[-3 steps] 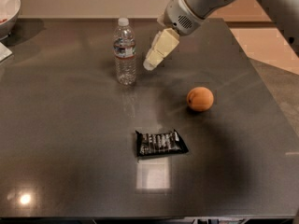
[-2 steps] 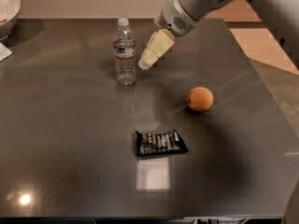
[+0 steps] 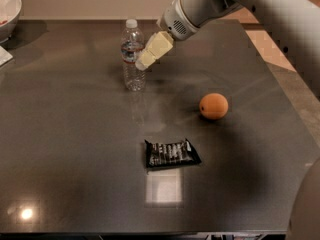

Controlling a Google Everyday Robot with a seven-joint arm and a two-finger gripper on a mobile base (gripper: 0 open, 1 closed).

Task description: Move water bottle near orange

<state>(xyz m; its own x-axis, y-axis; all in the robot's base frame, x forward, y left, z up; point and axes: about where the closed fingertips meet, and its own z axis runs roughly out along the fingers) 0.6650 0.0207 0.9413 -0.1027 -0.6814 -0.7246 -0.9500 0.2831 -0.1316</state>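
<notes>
The water bottle (image 3: 133, 55) stands upright at the back middle of the dark table, clear and ribbed, with a white cap and a white label. The orange (image 3: 213, 106) sits to its right and nearer the front, well apart from the bottle. My gripper (image 3: 145, 60), with cream-coloured fingers, comes down from the upper right. Its tips are right at the bottle's right side, at label height. The bottle stands on the table.
A flat black snack wrapper (image 3: 171, 153) lies in front of the bottle and orange. A white bowl (image 3: 9, 6) sits at the back left corner. The table (image 3: 75, 149) ends at the right, with floor beyond.
My gripper has moved left, from a gap beside the bottle to right at its side. The bottle, orange and wrapper have not moved.
</notes>
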